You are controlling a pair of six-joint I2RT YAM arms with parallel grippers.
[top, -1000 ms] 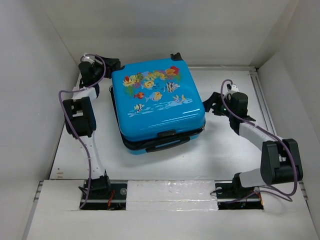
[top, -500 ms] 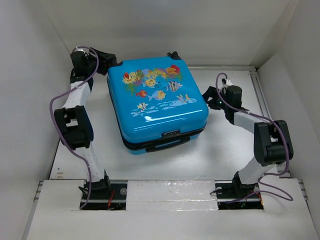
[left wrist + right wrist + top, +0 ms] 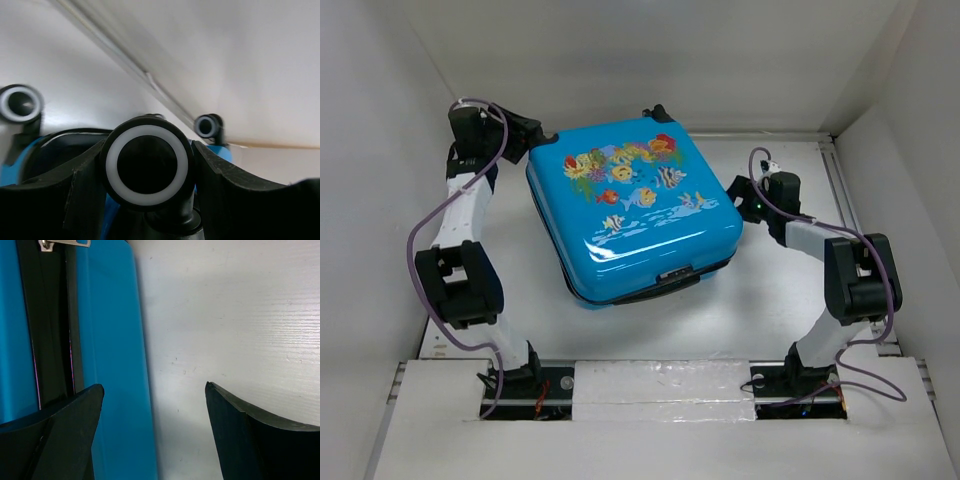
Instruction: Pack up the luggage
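Observation:
The luggage (image 3: pixel 632 208) is a closed bright blue hard-shell suitcase with a fish-and-coral print, tilted mid-table. Its dark handle (image 3: pixel 660 288) faces the near edge. My left gripper (image 3: pixel 527 137) is at the suitcase's far left corner. In the left wrist view it (image 3: pixel 147 165) is shut on a black wheel (image 3: pixel 147 167) with a white ring. My right gripper (image 3: pixel 740 197) is open and empty at the suitcase's right side. In the right wrist view it (image 3: pixel 153 390) straddles the blue shell's edge (image 3: pixel 110 315) and bare table.
White walls close in the table (image 3: pixel 780 300) on the left, back and right. Two more wheels (image 3: pixel 20 102) (image 3: pixel 207 126) show in the left wrist view. A metal zip pull (image 3: pixel 65 242) hangs on the dark zip band in the right wrist view.
My left gripper has moved left and up at the suitcase's far corner. The suitcase has turned a little and its right corner has shifted toward my right gripper. The right arm has folded in.

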